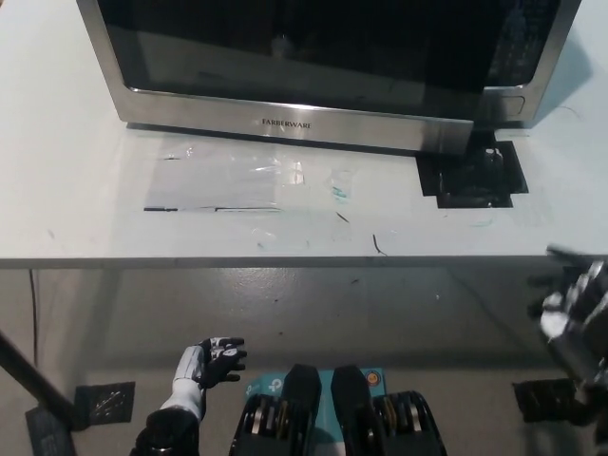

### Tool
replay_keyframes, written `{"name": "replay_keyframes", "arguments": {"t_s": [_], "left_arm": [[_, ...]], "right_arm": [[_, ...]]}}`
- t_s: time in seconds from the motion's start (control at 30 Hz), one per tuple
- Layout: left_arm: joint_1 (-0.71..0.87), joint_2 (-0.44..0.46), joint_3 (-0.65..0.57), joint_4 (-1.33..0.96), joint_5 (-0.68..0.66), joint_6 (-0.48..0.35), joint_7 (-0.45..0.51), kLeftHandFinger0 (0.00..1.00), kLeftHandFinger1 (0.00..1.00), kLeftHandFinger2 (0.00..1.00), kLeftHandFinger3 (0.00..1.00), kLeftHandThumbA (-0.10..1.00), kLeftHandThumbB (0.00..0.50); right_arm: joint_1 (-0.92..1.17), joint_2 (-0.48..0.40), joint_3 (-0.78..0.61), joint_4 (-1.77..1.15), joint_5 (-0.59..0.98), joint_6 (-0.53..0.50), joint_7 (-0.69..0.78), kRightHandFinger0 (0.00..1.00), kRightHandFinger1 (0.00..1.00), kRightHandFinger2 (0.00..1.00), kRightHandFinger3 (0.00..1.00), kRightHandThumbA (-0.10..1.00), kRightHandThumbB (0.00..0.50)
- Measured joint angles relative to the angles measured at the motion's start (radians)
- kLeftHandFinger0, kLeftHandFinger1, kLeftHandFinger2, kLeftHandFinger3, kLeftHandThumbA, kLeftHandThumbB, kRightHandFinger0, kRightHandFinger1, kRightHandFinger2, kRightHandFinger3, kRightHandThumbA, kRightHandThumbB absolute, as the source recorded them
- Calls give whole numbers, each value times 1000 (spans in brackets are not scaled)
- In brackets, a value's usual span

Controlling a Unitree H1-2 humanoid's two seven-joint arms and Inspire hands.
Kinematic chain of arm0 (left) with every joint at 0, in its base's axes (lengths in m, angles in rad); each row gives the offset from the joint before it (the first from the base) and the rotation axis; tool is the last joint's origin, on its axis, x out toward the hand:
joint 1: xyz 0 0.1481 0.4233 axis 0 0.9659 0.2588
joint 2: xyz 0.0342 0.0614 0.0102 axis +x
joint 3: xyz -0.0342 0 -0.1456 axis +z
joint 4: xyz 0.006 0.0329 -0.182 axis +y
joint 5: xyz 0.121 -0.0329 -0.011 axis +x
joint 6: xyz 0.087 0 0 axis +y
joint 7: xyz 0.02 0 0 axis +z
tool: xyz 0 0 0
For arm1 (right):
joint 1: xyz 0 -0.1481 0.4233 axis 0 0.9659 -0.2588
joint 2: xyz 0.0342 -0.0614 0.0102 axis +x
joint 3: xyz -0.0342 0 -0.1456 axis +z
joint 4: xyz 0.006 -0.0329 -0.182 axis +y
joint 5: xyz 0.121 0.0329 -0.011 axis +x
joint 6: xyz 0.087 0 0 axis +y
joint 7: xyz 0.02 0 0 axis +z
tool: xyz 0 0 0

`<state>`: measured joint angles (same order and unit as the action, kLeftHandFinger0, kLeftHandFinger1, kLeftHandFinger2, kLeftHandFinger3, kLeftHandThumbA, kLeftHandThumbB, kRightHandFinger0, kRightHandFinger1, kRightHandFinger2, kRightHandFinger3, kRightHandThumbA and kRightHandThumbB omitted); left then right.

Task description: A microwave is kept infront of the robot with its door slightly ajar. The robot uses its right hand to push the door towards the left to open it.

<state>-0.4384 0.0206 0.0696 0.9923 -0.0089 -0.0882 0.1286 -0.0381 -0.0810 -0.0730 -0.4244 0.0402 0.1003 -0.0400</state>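
Honestly, the risk I see is catching the wrong edge: my right hand [573, 309] sits low at the far right, blurred, so I cannot tell whether it is clenched or released. The microwave [323, 66] stands well away on the desk [76, 190], up and straight ahead, its door [285, 76] ajar at the right end. Pushing the body instead would slide it. My left hand [211, 363] rests below, fingers loosely curled, empty.
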Motion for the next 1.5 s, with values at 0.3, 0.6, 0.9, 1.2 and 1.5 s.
{"name": "replay_keyframes", "arguments": {"t_s": [0.3, 0.6, 0.9, 1.2, 1.5], "left_arm": [[-2, 2, 0, 14, 1, -8, 7, 697, 579, 576, 556, 136, 0], [-4, 2, 0, 16, -1, -20, 6, 638, 549, 553, 563, 141, 0], [9, 0, -2, 6, 0, -23, 6, 739, 609, 586, 499, 177, 0], [15, 0, -3, -3, 1, -23, 6, 665, 565, 563, 502, 171, 0], [15, 0, -6, -12, 3, -23, 6, 679, 561, 556, 508, 144, 0]], "right_arm": [[-315, -139, -36, -55, 31, 151, 19, 273, 345, 494, 696, 35, 99], [-596, -224, -63, 332, 7, 167, 17, 166, 259, 395, 637, 145, 162], [-703, -234, -57, 611, -21, 138, 10, 118, 216, 340, 584, 162, 202], [-737, -231, -34, 822, -58, 65, -6, 147, 245, 384, 643, 125, 187], [-795, -209, 29, 1043, -106, 3, -28, 124, 231, 370, 639, 193, 203]]}}
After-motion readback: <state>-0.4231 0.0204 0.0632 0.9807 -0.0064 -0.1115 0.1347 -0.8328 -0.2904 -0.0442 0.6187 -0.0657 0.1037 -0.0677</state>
